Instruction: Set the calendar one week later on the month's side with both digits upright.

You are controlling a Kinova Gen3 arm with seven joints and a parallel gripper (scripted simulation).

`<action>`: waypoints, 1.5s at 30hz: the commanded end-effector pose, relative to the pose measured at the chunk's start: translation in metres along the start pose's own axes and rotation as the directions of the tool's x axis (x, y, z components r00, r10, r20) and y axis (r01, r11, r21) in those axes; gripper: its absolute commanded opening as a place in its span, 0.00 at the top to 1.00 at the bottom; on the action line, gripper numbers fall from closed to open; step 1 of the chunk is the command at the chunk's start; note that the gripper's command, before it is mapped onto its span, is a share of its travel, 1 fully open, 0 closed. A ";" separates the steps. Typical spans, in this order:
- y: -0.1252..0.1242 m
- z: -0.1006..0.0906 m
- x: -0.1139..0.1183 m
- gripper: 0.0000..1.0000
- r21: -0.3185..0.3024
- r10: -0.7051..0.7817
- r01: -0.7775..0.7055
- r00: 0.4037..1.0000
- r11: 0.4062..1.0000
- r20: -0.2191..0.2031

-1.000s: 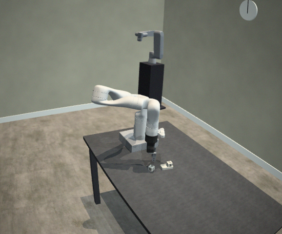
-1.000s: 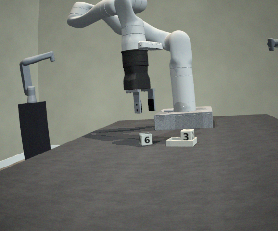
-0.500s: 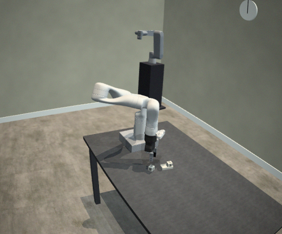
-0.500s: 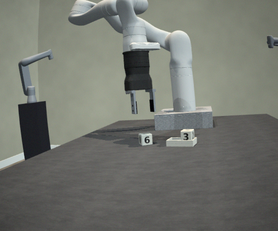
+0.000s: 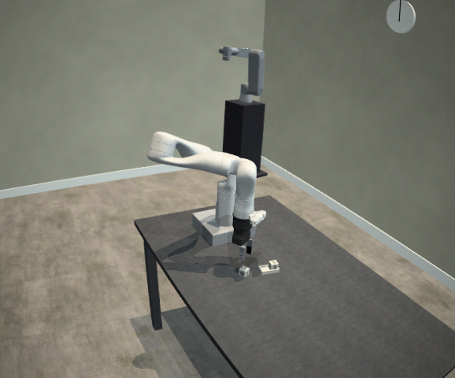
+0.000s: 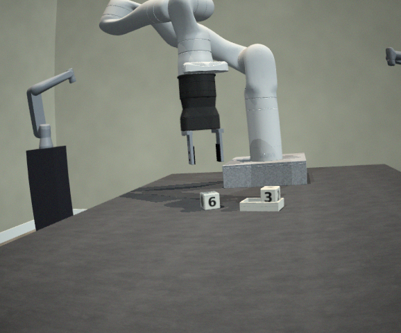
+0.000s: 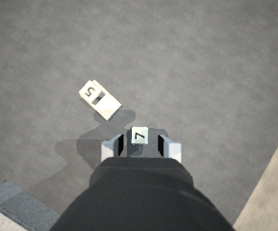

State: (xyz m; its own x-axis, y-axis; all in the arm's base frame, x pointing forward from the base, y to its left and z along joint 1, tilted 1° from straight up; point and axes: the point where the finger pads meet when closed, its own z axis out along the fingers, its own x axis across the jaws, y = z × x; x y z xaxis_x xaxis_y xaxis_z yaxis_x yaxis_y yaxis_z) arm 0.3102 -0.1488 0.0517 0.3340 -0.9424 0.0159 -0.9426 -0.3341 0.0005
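Note:
The loose cube (image 5: 243, 271) (image 6: 209, 200) (image 7: 139, 136) lies on the table beside the tray, to its left in the exterior view. It shows an upright 6 there and a 7 on top in the wrist view. The other cube (image 5: 273, 264) (image 6: 269, 194) (image 7: 89, 91) is in the right part of the tray (image 5: 269, 272) (image 6: 258, 207) (image 7: 110, 107) as the exterior camera sees it. It shows an upright 3 there and a 5 on top. My gripper (image 5: 245, 255) (image 6: 206, 162) (image 7: 140, 141) is open and empty, above the loose cube. No month's name is readable.
The robot's base block (image 5: 216, 234) (image 6: 265, 175) stands behind the tray and cubes in the exterior view. One table edge (image 7: 263, 175) shows at the right of the wrist view. Other small arms on dark pedestals (image 5: 242, 134) (image 6: 50, 186) stand away from the table.

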 end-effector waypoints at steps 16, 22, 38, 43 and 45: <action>0.000 -0.001 0.001 0.10 0.000 0.006 -0.006 1.000 1.000 -0.002; 0.000 -0.001 0.001 0.10 0.000 0.006 -0.006 1.000 1.000 -0.002; 0.000 -0.001 0.001 0.10 0.000 0.006 -0.006 1.000 1.000 -0.002; 0.000 -0.001 0.001 0.10 0.000 0.006 -0.006 1.000 1.000 -0.002; 0.000 0.000 0.001 0.10 0.000 0.006 -0.006 1.000 1.000 -0.002</action>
State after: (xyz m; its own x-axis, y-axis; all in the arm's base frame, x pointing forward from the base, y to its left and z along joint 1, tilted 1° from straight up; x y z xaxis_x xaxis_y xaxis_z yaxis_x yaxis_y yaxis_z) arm 0.3100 -0.1492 0.0518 0.3282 -0.9444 0.0169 -0.9446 -0.3283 0.0006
